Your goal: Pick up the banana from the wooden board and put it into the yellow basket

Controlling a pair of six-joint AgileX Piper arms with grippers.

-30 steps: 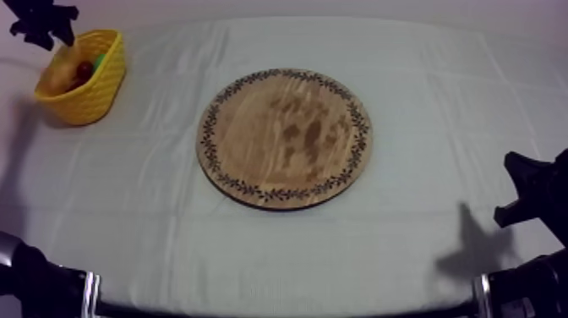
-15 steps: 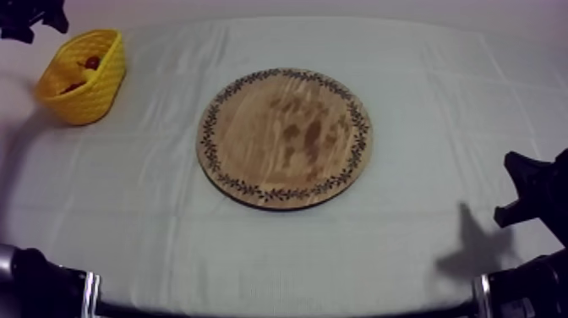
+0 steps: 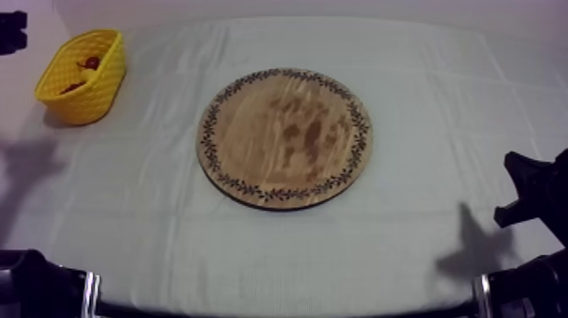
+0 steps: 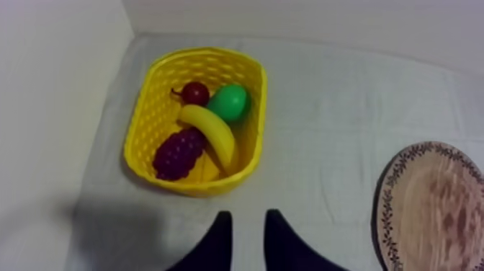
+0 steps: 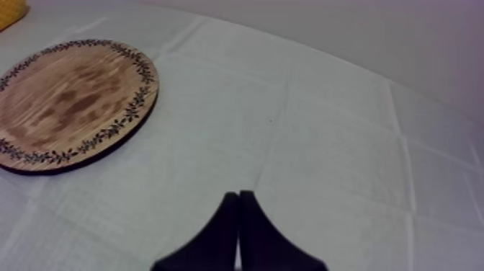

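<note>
Left wrist view puts the yellow basket (image 4: 194,189) just ahead of my left gripper (image 4: 247,213), whose jaws are spread with nothing between them, hanging over the cloth (image 4: 324,108) short of the basket's near wall. The banana (image 4: 212,133) lies inside that basket, against the grapes (image 4: 176,153), with the pear (image 4: 230,102) and the small red fruit (image 4: 194,92) beyond it, so I judge the placing done. The risk now is mine to make: if I dip or swing forward carelessly, a finger could catch the near rim and tip or drag what looks a light basket, spilling fruit. The banana seems to ride on top, so a jolt might roll it out. The wooden board (image 4: 432,209), off to one side of my left jaws, is bare. My right gripper (image 5: 239,193) has its jaws pressed together over open cloth, the board well ahead and aside; it threatens nothing unless it sweeps across.
</note>
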